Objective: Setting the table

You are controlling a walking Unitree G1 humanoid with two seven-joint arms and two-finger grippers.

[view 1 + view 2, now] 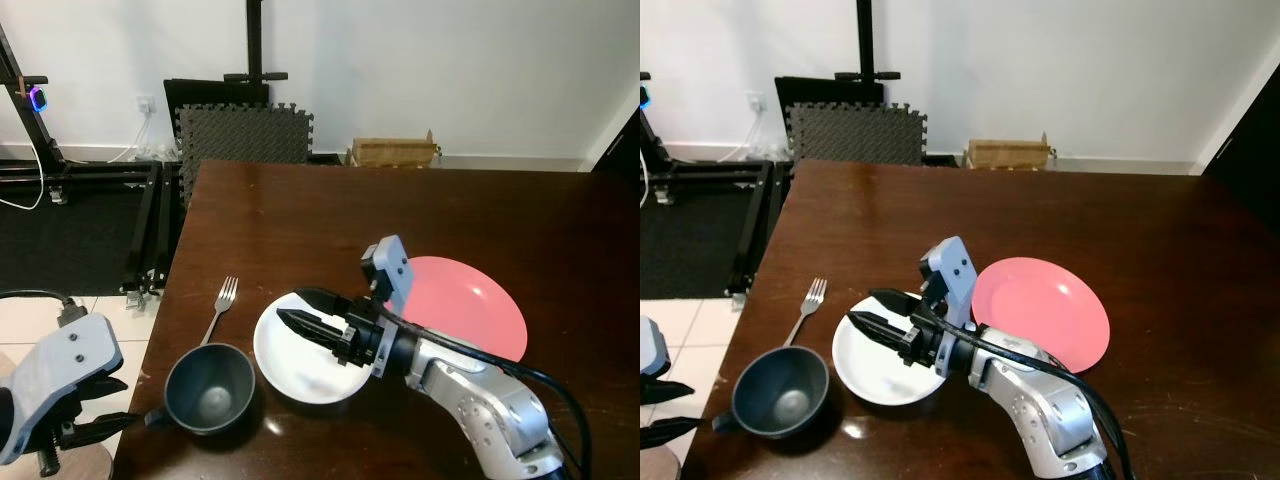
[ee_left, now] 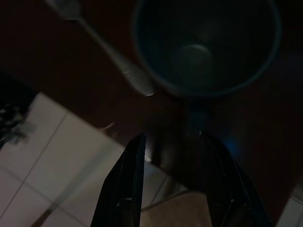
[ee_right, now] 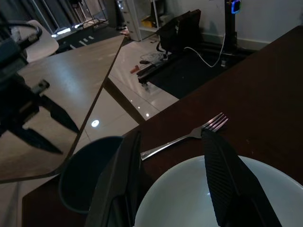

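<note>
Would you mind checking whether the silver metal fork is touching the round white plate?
Apart. In the left eye view, bare dark tabletop separates the silver metal fork from the round white plate.

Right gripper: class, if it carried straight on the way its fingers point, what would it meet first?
Probably the fork: the right gripper, open above the white plate, points across the rim toward it. Depth is uncertain.

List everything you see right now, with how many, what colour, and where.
Table: one, dark brown wood, in front.
Pink plate: one, right of the white plate.
White plate: one, near the table's front edge.
Mug: one, dark blue, left of the white plate.
Fork: one, silver, behind the mug.
Foam mats: grey, against the wall.
Cardboard box: one, brown, on the floor.
Right gripper: jaws open over the white plate.
Left gripper: jaws open, beside the mug's handle.
</note>
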